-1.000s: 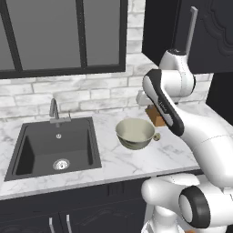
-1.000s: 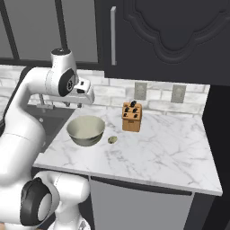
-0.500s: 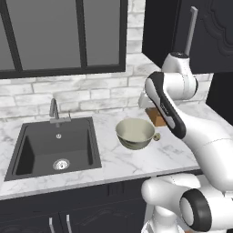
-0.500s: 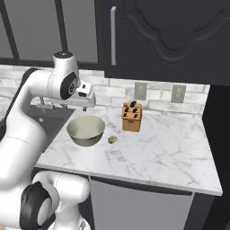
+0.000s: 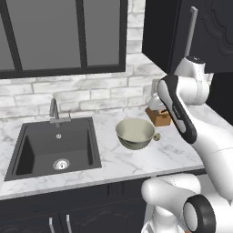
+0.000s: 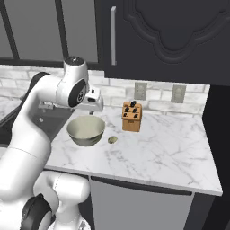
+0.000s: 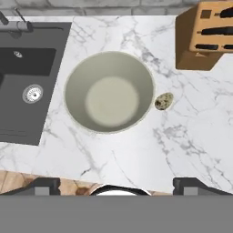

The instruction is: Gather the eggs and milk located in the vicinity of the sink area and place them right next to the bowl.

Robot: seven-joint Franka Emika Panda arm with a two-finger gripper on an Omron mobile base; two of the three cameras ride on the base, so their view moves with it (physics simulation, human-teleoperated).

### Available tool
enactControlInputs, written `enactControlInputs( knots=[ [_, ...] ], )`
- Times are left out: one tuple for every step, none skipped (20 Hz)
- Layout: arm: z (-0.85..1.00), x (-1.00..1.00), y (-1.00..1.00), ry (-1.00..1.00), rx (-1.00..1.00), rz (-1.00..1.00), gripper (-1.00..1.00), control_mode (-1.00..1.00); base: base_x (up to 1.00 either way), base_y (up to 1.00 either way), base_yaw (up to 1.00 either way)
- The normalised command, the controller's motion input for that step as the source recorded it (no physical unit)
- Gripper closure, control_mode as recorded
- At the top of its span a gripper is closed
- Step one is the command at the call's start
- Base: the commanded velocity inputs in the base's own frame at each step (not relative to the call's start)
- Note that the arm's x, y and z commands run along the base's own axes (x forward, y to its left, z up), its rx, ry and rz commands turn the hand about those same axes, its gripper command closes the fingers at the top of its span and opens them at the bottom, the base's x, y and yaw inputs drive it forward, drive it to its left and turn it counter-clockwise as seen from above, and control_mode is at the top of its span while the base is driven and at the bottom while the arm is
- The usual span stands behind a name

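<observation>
A speckled olive egg point(image 7: 164, 101) lies on the white marble bench point(image 7: 191, 132) just beside the wide beige-olive bowl point(image 7: 109, 98), as the task asks; the pincer point(image 7: 116, 186) hovers above, spread and empty.

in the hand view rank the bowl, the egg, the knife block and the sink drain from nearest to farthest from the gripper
1. Bowl, centre, directly ahead of the gripper.
2. Egg, just right of the bowl.
3. Sink drain, far left.
4. Knife block, top right corner.

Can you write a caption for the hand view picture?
Looking down at a bowl with a speckled egg beside it, between sink and knife block.
</observation>
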Motion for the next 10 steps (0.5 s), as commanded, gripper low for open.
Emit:
enactControlInputs(
  knots=[
    [-0.05, -0.17, -0.12, -0.10, 0.02, 0.08, -1.00, -1.00, 0.00, 0.00, 0.00],
    [-0.06, -0.16, -0.07, -0.05, 0.00, 0.13, -1.00, -1.00, 0.00, 0.00, 0.00],
    [-0.06, -0.11, -0.14, -0.03, 0.00, 0.15, -1.00, -1.00, 0.00, 0.00, 0.00],
    [-0.07, -0.11, -0.24, -0.02, 0.00, 0.17, -1.00, -1.00, 0.00, 0.00, 0.00],
    [-0.10, -0.04, -0.31, 0.00, 0.00, 0.15, -1.00, -1.00, 0.00, 0.00, 0.00],
    [-0.08, -0.05, -0.15, -0.01, 0.00, 0.15, -1.00, -1.00, 0.00, 0.00, 0.00],
    [-0.10, -0.06, -0.11, -0.02, 0.00, 0.17, -1.00, -1.00, 0.00, 0.00, 0.00],
    [-0.13, -0.04, -0.15, 0.00, 0.00, 0.17, -1.00, -1.00, 0.00, 0.00, 0.00],
    [-0.13, -0.01, -0.18, 0.00, 0.00, 0.17, -1.00, -1.00, 0.00, 0.00, 0.00],
    [-0.13, 0.00, -0.21, 0.00, 0.00, 0.17, -1.00, -1.00, 0.00, 0.00, 0.00]
  ],
)
